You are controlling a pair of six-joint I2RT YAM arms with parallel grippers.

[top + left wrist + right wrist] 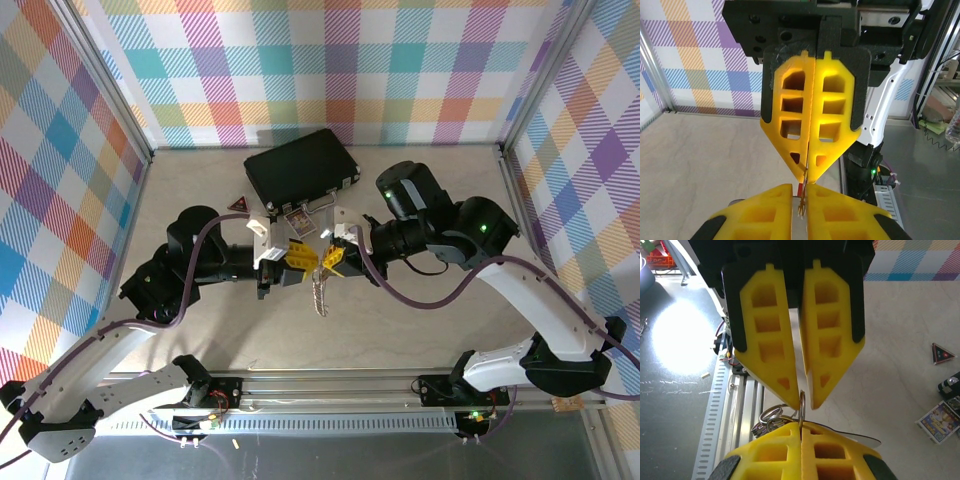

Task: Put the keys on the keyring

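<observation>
Fingers [765, 212] of the left gripper [297, 257] are still closing around the ring, tip to tip with the right gripper [334, 260], seemingly clamped on the silver oval metal keyring [802, 401], chain [320, 295] dangling; threading is in hand, next needing the key's hole eased onto the ring.

Bright even light, glare at left

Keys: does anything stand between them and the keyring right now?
Nothing visible does. The keys hang with the keyring from the right gripper, the left one closing in, tip to tip above the table; the black case lies behind.
</observation>
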